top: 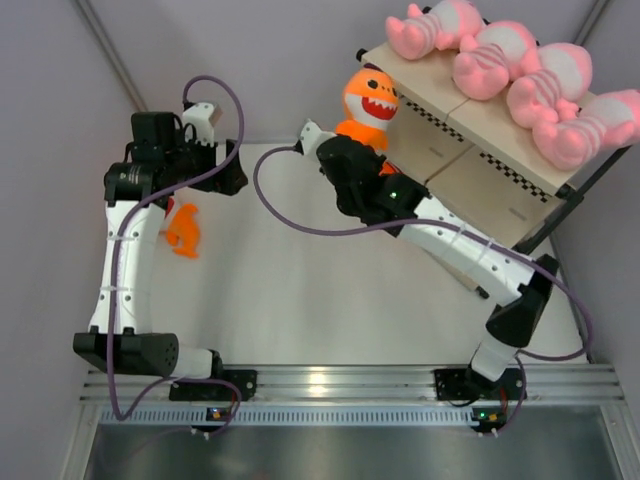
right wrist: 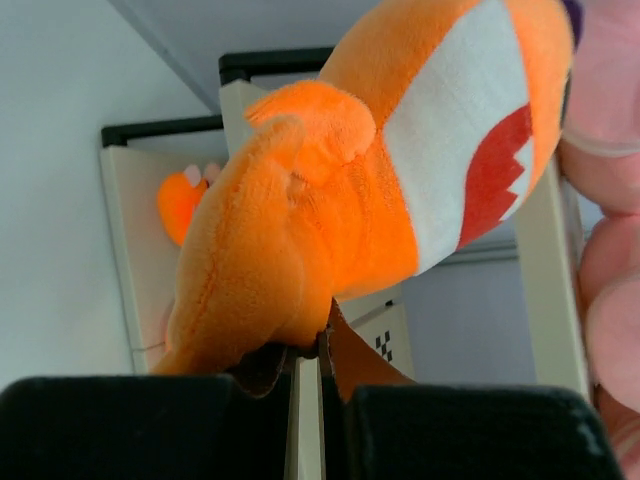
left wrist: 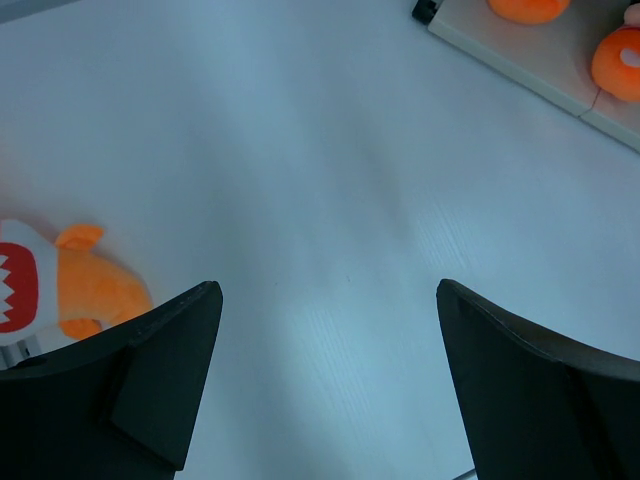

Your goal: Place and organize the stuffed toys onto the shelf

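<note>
Left gripper (left wrist: 330, 310): fingers spread wide above white table (left wrist: 330, 150).
Right gripper (right wrist: 308, 370): pinching orange toothy plush creature (right wrist: 300, 220) beside cream-board shelf (top: 470, 115).

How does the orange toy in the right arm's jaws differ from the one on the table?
The held orange toy is pinched in the jaws of the right arm, raised beside the shelf. The loose orange toy lies on the table, ungripped, partly hidden under the left arm. Both are orange plush with white toothy mouths.
</note>
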Robot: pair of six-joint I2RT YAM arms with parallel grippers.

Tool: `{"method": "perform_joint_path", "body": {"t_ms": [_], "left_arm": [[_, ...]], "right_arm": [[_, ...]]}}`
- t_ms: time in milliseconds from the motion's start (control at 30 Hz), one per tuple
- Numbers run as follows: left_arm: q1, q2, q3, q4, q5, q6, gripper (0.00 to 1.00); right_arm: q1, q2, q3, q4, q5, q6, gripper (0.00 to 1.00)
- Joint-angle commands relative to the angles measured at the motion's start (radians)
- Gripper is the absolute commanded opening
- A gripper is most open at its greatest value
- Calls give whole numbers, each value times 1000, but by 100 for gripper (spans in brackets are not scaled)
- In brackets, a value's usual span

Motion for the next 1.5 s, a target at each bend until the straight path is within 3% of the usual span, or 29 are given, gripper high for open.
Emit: {"method": "perform_joint_path", "body": {"t_ms": [0,333,867,1200,1333,1467], "left_arm": [[2,11,10,2,-17,39,94],[2,20,-7,2,-3,53,93],[2,9,-12,1,12,52,93],[2,3,-18,2,21,50,94],[2,3,-19,2,23,52,94],[2,-2,-22,1,30,53,94]], "right_arm": [[-63,97,102,-204,71,94,0],[-192,213,185,-325,76,153,0],[-310,305,287,-266,45,125,1],[-305,256,260,-244,-6,127,40],[-264,228,244,-233,-32,116,64],[-216,196,233,-206,-41,101,80]]}}
